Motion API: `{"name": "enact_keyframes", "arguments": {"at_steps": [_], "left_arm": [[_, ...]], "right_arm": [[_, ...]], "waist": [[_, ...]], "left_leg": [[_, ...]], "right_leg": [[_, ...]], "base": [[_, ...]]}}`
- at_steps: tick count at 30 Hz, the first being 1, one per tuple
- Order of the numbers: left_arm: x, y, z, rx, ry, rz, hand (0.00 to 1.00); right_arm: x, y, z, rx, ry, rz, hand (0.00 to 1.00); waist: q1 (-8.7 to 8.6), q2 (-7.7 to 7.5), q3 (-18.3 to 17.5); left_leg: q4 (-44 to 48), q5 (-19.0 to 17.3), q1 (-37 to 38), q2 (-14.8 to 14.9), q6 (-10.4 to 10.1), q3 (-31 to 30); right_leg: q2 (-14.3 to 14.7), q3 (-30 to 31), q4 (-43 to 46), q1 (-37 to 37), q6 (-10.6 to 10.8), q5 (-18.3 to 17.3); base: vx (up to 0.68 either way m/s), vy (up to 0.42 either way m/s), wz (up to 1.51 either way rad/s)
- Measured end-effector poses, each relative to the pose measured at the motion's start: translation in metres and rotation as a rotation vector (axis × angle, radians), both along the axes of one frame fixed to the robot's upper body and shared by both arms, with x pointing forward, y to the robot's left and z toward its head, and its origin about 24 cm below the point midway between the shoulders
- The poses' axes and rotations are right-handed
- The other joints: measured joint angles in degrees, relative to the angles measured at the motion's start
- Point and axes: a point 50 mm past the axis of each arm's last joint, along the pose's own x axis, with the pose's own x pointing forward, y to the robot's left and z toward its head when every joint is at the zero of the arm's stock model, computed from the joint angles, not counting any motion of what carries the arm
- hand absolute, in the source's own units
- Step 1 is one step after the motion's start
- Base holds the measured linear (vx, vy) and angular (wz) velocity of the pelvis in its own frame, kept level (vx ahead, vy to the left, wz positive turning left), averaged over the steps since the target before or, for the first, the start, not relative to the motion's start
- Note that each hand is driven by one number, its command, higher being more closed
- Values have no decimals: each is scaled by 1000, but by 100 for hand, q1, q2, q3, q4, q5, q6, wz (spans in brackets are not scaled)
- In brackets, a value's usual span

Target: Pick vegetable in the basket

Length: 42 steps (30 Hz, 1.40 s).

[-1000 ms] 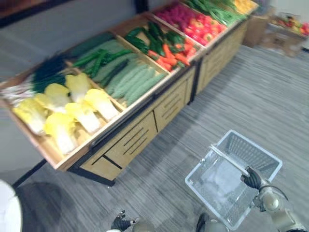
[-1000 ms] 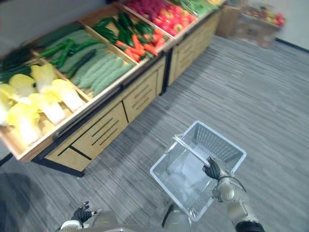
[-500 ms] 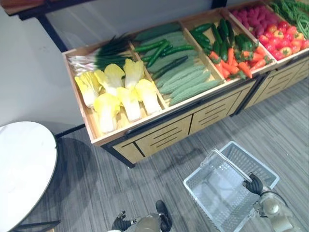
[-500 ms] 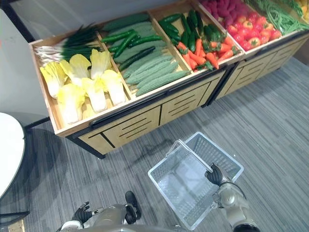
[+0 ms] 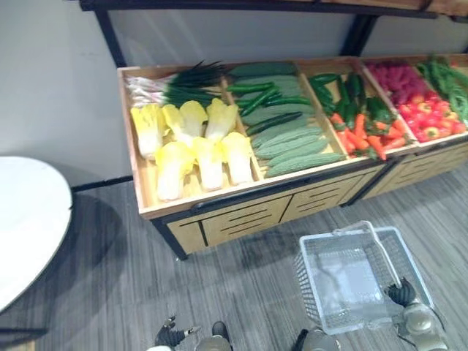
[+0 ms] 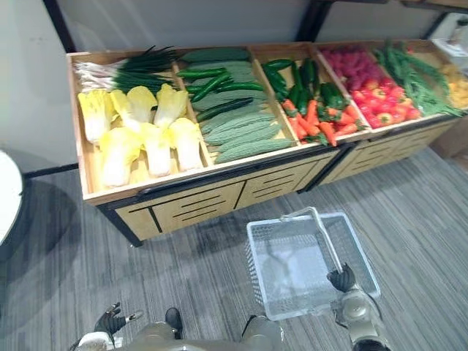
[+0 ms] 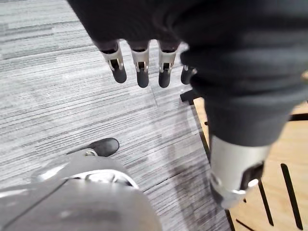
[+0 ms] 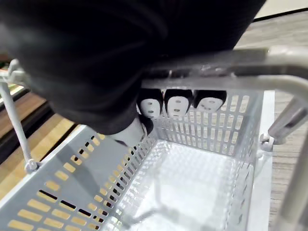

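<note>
Left hand [image 7: 141, 62] and right hand [image 6: 341, 278]: black ribbed covers [image 8: 72, 57], silver fingers [image 8: 176, 103] tipped dark; silver-grey forearm [image 6: 357, 313], lower right.

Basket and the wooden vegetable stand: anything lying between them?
Nothing: bare grey floor separates the basket from the stand, as the right eye view shows.

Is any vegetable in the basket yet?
No, in the right wrist view the basket is bare inside, hanging from the right hand, fingers curled round its handle.
</note>
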Motion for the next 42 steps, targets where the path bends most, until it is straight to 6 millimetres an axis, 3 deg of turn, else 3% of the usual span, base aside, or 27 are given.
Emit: {"name": "enact_keyframes", "arguments": {"at_steps": [2, 3, 5, 8, 12, 16, 18, 20, 23, 26, 30, 31, 35, 42], "left_arm": [[2, 2, 1, 5, -5, 10, 0], [1, 5, 1, 11, -2, 16, 0], [0, 8, 1, 20, 13, 23, 0], [-3, -21, -9, -61, 27, 24, 0], [-4, -24, -10, -73, 27, 27, 0], [10, -22, -3, -61, -35, 22, 0], [34, -19, 13, -29, -163, 12, 0], [70, -16, 45, 44, -373, 0, 0], [97, -13, 81, 123, -575, -2, 0], [116, -6, 121, 244, -761, -3, 0], [130, 17, 176, 411, -992, 87, 0], [138, 22, 191, 458, -1052, 82, 0], [155, 31, 221, 545, -1143, 77, 0], [180, 47, 236, 620, -1134, 89, 0]], "right_arm": [[-5, -4, -4, 21, 22, -56, 100], [-12, -6, -7, 40, 29, -102, 100], [-25, -10, -12, 63, 53, -175, 100], [-24, -20, -7, 57, 36, -216, 100], [-31, -22, -10, 62, 49, -244, 100], [-43, -24, -12, 53, 73, -257, 100], [-49, -23, -15, 50, 92, -252, 100], [-51, -21, -16, 40, 100, -243, 100], [-48, -23, -14, 28, 80, -242, 100], [-46, -17, -15, 27, 50, -254, 100], [-35, -15, -11, 19, 15, -216, 100], [-31, -12, -10, 17, 12, -190, 100], [-19, -6, -8, 7, -3, -126, 100], [1, -1, -1, -19, -31, -57, 100]], "waist": [[6, -23, 25], [1, -47, 18], [-19, -158, 82], [-8, 433, 14], [-31, 482, -2], [-124, 437, -5], [-120, 499, -6], [-114, 607, 15], [-80, 730, 7], [-32, 736, 9], [-10, 700, 33], [-17, 608, 90], [-107, 450, 199], [-270, 427, 329]], "left_leg": [[37, -2, -57, 87, -192, -229], [40, 45, -63, 104, -381, -381], [23, 47, -8, 110, -708, -713], [-400, 395, 120, 813, -1038, -820], [-521, 805, 145, 998, -1055, -806], [370, 939, -407, 763, -895, -813], [330, 1147, -506, 652, -831, -820], [-160, 1439, -524, 595, -800, -865], [-594, 1543, -523, 621, -784, -968], [-762, 1518, -519, 586, -781, -921], [-767, 948, -529, 536, -694, -630], [-753, 926, -543, 442, -659, -534], [-750, 839, -644, 206, -597, -357], [-656, 839, -744, 212, -605, -157]], "right_leg": [[135, 327, -1098, 9, 162, 169], [150, 464, -1620, 30, 161, 435], [144, 539, -1691, 81, 200, 1000], [799, 62, -1451, 108, -160, 643], [985, -215, -1368, 247, -299, 369], [684, -555, -1266, 464, -262, 188], [582, -727, -1323, 539, -263, 190], [575, -948, -1358, 484, -263, 200], [646, -992, -1360, 289, -276, 248], [661, -806, -1525, 139, -250, 452], [681, -381, -1758, -138, -147, 803], [607, -262, -1862, -175, -103, 914], [475, 26, -2324, -213, -53, 1239], [521, 265, -2470, -390, -32, 1426]], "base": [[176, -319, 62], [165, -361, 62], [177, -441, 79], [227, -339, 34], [159, -211, 33], [68, -39, 56], [21, 19, 57], [-27, 6, 53], [-77, 2, 11], [-68, 44, -30], [-95, 116, -53], [-81, 123, -31], [-70, 131, -16], [37, 20, -19]]}}
